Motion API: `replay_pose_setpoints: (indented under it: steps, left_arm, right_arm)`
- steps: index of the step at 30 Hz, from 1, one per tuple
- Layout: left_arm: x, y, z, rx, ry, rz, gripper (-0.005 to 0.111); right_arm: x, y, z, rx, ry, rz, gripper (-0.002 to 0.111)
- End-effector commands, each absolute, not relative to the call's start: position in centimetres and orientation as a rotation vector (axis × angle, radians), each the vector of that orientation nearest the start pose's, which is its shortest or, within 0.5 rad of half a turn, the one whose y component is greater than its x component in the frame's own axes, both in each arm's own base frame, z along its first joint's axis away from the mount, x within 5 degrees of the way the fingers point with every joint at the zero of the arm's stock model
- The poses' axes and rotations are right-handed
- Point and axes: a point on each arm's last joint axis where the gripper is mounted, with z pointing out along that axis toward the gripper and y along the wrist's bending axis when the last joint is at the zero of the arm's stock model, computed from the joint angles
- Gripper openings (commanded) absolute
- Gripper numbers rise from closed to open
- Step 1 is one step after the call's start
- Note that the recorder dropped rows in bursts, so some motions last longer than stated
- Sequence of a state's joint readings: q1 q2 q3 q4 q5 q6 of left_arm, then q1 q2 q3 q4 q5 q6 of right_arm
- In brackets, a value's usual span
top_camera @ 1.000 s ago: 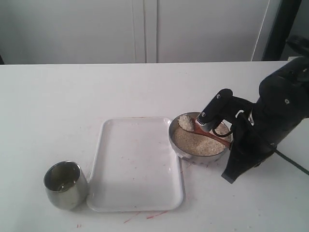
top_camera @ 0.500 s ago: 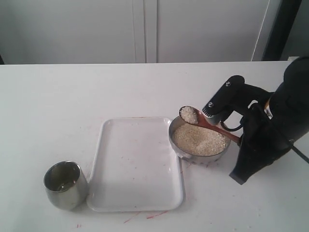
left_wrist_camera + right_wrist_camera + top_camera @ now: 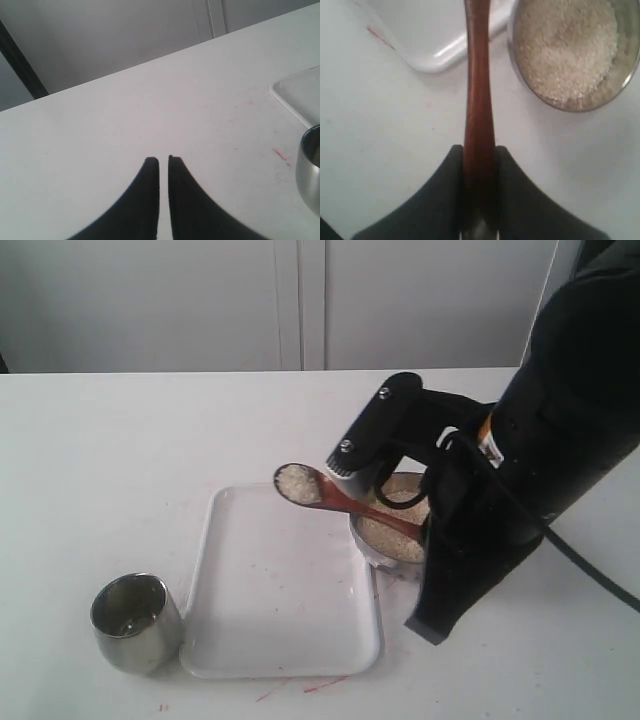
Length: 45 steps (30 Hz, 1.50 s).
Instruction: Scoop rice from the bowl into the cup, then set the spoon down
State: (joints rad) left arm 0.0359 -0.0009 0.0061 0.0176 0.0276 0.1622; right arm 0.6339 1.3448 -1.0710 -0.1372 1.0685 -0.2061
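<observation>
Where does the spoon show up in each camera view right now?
Exterior: the spoon is held in the air, its oval end over the far edge of the white tray.
Left wrist: not in it.
Right wrist: its handle is gripped in the right hand.
Shared landmark: the white tray, seen in all three views.

White rectangular tray (image 3: 280, 580) lies flat on the white bench (image 3: 120, 440), one corner near the right end effector (image 3: 338, 468). Faint red marks (image 3: 300, 686) on the bench by the tray edge nearest the exterior camera. Pale panelled wall (image 3: 300, 300) well behind it.
</observation>
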Motion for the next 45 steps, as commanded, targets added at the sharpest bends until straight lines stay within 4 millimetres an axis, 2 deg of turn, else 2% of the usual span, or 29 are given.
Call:
replay_pose_setpoints:
  steps: [1, 3, 8, 11, 17, 24, 28, 45]
  left_arm:
    - [5.6, 0.2, 21.1, 0.103, 1.504, 0.163, 0.014]
    - [5.6, 0.2, 21.1, 0.103, 1.504, 0.163, 0.014]
    - [5.6, 0.2, 21.1, 0.103, 1.504, 0.163, 0.014]
    - [5.6, 0.2, 21.1, 0.103, 1.504, 0.163, 0.014]
    - [5.6, 0.2, 21.1, 0.103, 1.504, 0.163, 0.014]
    - [5.6, 0.2, 21.1, 0.103, 1.504, 0.163, 0.014]
    - [5.6, 0.2, 21.1, 0.103, 1.504, 0.163, 0.014]
    - [5.6, 0.2, 21.1, 0.103, 1.504, 0.163, 0.014]
  right_arm:
    - [19.7, 16.2, 31.2, -1.253, 2.484, 0.012, 0.0]
    - [19.3, 17.0, 31.7, -1.2, 2.51, 0.041, 0.0]
    - [18.1, 19.1, 32.0, -1.312, 2.492, 0.046, 0.0]
    - [17.8, 20.6, 31.9, -1.308, 2.515, 0.053, 0.0]
    - [17.8, 25.1, 30.6, -1.466, 2.454, -0.094, 0.0]
    - [19.6, 27.9, 27.7, -1.543, 2.439, -0.253, 0.0]
    - [20.3, 28.3, 26.3, -1.575, 2.428, -0.342, 0.0]
    - [21.3, 28.1, 26.7, -1.629, 2.293, -0.466, 0.0]
